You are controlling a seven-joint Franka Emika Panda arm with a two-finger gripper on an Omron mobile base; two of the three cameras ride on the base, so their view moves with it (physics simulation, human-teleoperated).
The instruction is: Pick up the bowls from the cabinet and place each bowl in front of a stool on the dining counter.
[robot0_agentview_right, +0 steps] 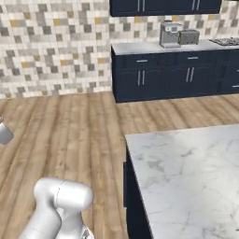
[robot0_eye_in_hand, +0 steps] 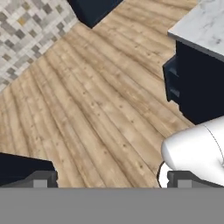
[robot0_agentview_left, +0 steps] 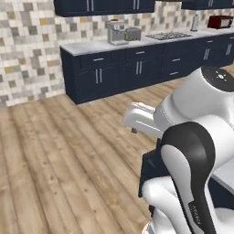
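Dining counter [robot0_agentview_left: 226, 173] comes first: from my left base camera I catch just a pale sliver of it at the right edge, mostly hidden behind my own arm. Beyond the wooden floor [robot0_agentview_left: 59, 169] runs a navy row of drawer units [robot0_agentview_left: 137, 68] carrying a coffee machine [robot0_agentview_left: 117, 33], a toaster [robot0_agentview_left: 133, 34], a hob [robot0_agentview_left: 168, 35] and a red microwave [robot0_agentview_left: 220, 21] cut by the frame.

From my right base camera the marble counter fills the lower right, its far corner [robot0_agentview_right: 133, 140] plain, its near end cut off. The tiled wall [robot0_agentview_right: 51, 46] stands behind.

Along my hand, my fingers [robot0_eye_in_hand: 109, 179] stand spread wide, holding nothing, their tips barely rising above the bottom edge. The counter's corner [robot0_eye_in_hand: 201, 26] sits upper right, above its navy base [robot0_eye_in_hand: 197, 83].
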